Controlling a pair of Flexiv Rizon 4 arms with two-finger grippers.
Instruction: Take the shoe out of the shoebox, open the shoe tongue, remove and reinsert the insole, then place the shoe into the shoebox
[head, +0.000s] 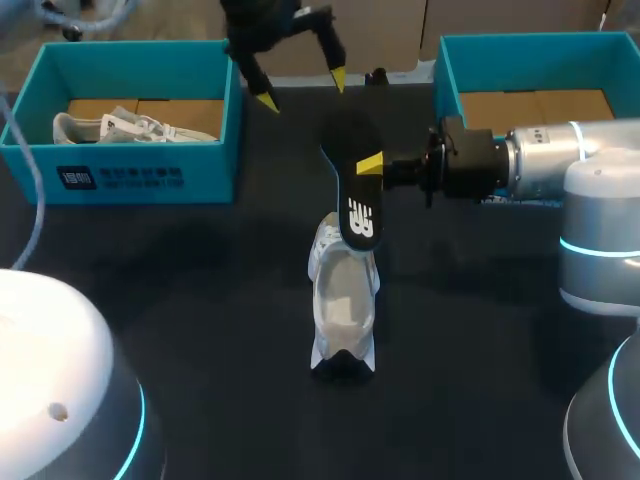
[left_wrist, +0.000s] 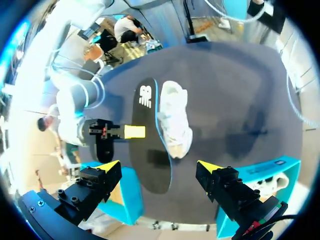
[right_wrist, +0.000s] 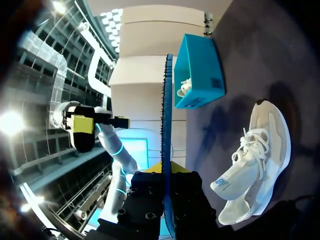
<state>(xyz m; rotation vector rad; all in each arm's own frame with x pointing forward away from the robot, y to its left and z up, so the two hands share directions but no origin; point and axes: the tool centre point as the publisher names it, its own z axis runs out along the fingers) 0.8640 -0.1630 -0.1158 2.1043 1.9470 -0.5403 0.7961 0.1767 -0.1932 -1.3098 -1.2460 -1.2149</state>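
A white shoe stands on the dark table, heel toward me. My right gripper comes in from the right and is shut on a black insole, held flat above the shoe's toe. In the right wrist view the insole shows as a thin blue edge rising from between the fingers, with the shoe lying beside it. My left gripper hangs open and empty behind the insole. In the left wrist view the gripper looks down on the insole and the shoe.
A teal shoebox at the back left holds a second white shoe; it also shows as the teal shoebox in the right wrist view. Another teal shoebox stands at the back right, behind my right arm.
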